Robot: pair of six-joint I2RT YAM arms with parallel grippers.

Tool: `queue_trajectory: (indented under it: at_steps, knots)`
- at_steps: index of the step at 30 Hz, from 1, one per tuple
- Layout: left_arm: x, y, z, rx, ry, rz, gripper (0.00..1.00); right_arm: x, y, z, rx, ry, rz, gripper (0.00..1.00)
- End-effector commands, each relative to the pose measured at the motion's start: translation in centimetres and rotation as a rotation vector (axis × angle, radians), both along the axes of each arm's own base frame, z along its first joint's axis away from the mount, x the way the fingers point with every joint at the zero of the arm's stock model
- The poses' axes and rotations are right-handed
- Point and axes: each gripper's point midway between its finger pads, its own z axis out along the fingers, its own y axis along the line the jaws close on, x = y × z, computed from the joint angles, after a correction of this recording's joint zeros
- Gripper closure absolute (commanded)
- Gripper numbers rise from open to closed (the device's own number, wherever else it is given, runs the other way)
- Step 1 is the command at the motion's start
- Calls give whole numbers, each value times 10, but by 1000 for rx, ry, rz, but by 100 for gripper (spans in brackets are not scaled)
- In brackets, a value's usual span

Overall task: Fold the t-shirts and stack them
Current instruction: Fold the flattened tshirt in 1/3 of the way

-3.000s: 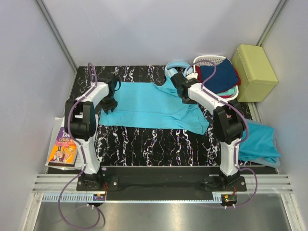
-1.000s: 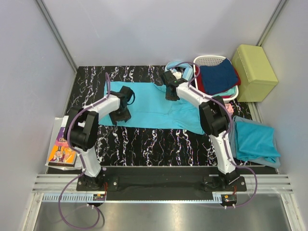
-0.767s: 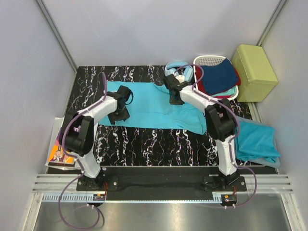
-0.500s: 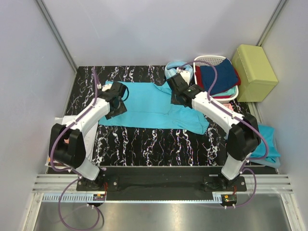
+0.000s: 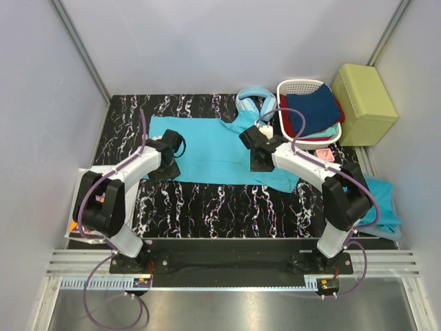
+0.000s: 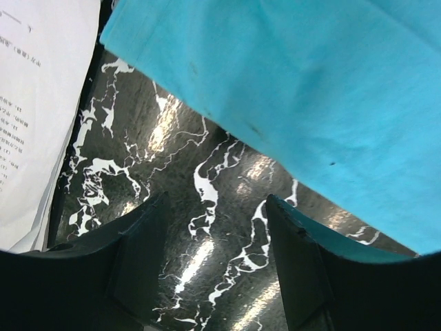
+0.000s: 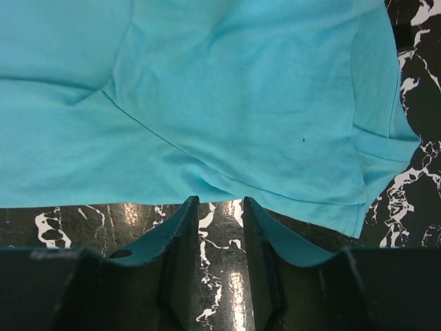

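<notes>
Right now you are at the start of the next fold, as far as the scene lets you judge. One t-shirt (image 5: 207, 145) lies spread flat on the black marbled table (image 5: 207, 207), filling the far half from about 10 o'clock across to 2 o'clock, with one sleeve trailing toward 4 o'clock. One side of it is already turned over.

Your left gripper (image 6: 217, 207) hangs with its fingers spread wide and nothing between them. It sits over bare table just short of the shirt's near left edge, with a white sheet of paper (image 6: 34, 103) off at 9 o'clock in the wrist view. Your right gripper (image 7: 219, 207) has its fingers only a little apart, also empty, poised at the near hem with the sleeve out at 2 o'clock in that view.

A second t-shirt (image 5: 375, 203) rests at the table's right side, around 4 o'clock, partly behind the right arm. Whether it is neatly folded is hard to tell. The basket (image 5: 296, 86) of dark clothes and the headphones (image 5: 251, 96) sit near 1 o'clock, close to the collar.

Next, you probably want both grippers on the near hem, one toward each corner. The cloth is thin and lies flat, so bring the fingertips right down to the table and close on both layers before lifting. Then carry the hem evenly toward 12 o'clock, so the fold comes out straight and stops short of the headphones.
</notes>
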Motion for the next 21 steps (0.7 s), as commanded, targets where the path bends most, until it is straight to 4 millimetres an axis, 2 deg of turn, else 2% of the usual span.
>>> queue_trajectory:
  at_steps: [1,5,11,17,21]
  knots:
    - [10,-6,-1,-24,-23,-13,37,0,3,13,35,-36,-19,61]
    - [7,-13,-12,-63,1,1,37,-12,3,7,67,-8,-27,61]
    - [4,-12,-27,-51,36,-8,37,-25,-9,-26,16,56,-39,61]
    - [9,-9,-28,-36,35,-2,36,-28,-9,-51,-5,93,-43,60]
    - [16,-2,-20,-42,8,21,36,-24,-10,-59,-23,96,-44,60]
